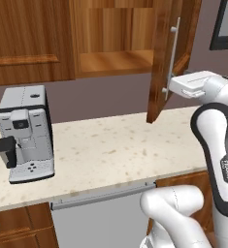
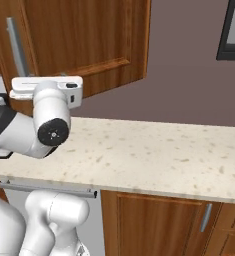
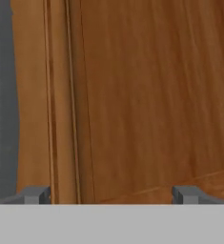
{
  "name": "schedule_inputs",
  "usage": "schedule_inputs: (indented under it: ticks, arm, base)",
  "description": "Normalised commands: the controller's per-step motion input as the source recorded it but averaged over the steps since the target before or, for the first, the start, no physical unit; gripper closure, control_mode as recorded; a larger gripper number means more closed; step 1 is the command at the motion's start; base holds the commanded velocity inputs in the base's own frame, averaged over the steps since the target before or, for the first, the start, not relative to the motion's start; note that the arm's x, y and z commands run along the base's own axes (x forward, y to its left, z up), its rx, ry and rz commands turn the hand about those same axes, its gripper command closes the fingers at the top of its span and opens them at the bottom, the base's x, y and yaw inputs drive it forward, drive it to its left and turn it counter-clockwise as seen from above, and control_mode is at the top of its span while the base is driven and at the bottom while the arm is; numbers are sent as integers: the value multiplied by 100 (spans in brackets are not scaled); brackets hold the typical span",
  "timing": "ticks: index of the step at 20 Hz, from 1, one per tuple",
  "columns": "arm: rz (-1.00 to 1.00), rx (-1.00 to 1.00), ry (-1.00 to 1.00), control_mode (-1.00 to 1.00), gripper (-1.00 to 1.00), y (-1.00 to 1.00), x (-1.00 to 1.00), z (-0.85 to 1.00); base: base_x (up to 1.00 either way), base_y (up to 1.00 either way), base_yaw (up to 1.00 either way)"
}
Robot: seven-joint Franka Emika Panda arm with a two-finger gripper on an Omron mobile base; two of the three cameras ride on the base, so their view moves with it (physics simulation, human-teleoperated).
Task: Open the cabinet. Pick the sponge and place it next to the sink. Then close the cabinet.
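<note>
Your end effector (image 3: 111,194) sits wide open, gripping nothing, facing the swung-out cabinet door (image 1: 160,63) at upper right, likely just released; sponge can't be made out on the shelf.

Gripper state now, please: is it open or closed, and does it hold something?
Gripper: open, fingertips wide apart, holding nothing; it faces the cabinet door close up.

Reddish-brown wood cabinet (image 1: 160,58), silver handle (image 1: 172,58); speckled beige counter (image 1: 115,150); grey-black coffee machine (image 1: 24,133).
</note>
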Motion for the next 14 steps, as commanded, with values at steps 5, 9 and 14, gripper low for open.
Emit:
schedule_inputs:
  ticks: [5, 9, 14]
  arm:
    - [0, 0, 0, -100, -100, 0, 28, 1]
    - [0, 0, 0, -100, -100, 0, 36, 6]
    - [0, 0, 0, -100, -100, 0, 31, 10]
  base:
    - [0, 0, 0]
    - [0, 0, 0]
    - [0, 0, 0]
